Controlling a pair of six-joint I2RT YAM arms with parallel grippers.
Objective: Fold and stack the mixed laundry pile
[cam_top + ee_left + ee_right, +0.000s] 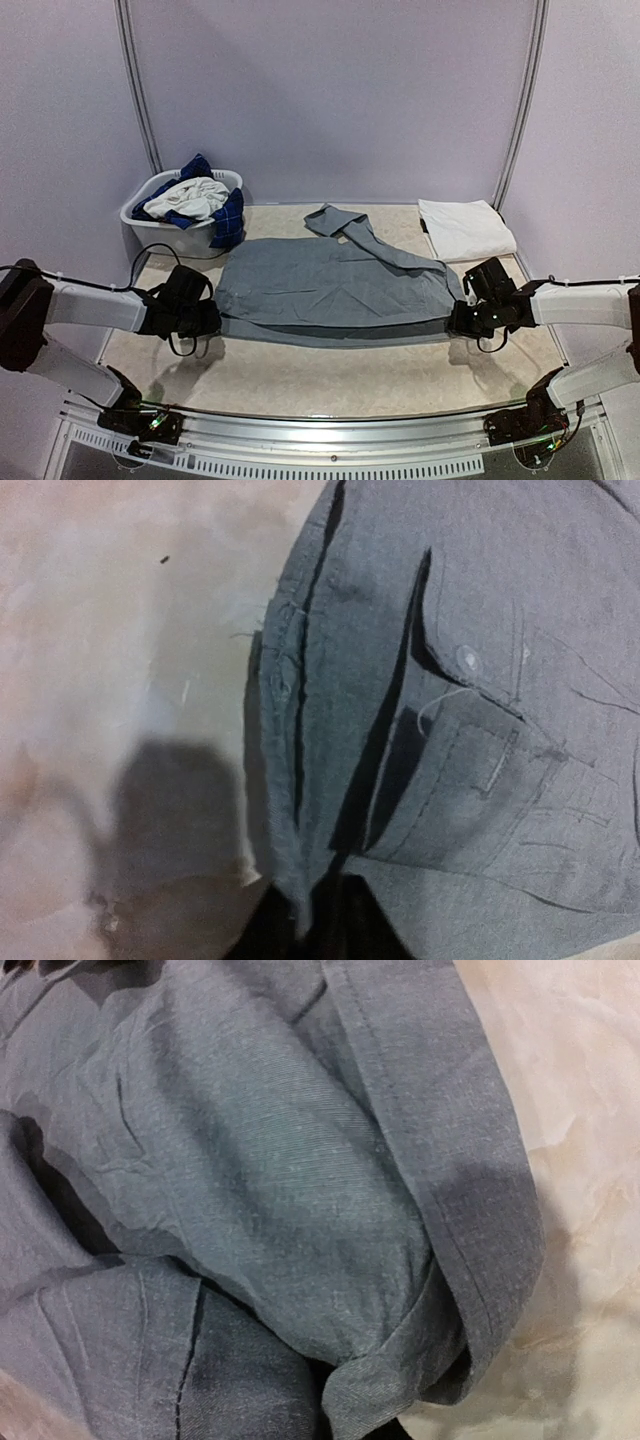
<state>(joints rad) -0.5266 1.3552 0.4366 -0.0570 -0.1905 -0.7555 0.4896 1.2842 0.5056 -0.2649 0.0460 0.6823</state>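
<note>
Left gripper clamped on grey garment left edge | right gripper clamped on right edge | near edge lying on table.

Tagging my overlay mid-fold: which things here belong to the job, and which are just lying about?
Job: grey garment, pinched by left gripper and right gripper; folded white cloth; white and plaid clothes in basket.
Lying about: basket itself.

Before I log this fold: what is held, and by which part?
The grey garment: left gripper pinches its left edge, right gripper its right edge.
</note>
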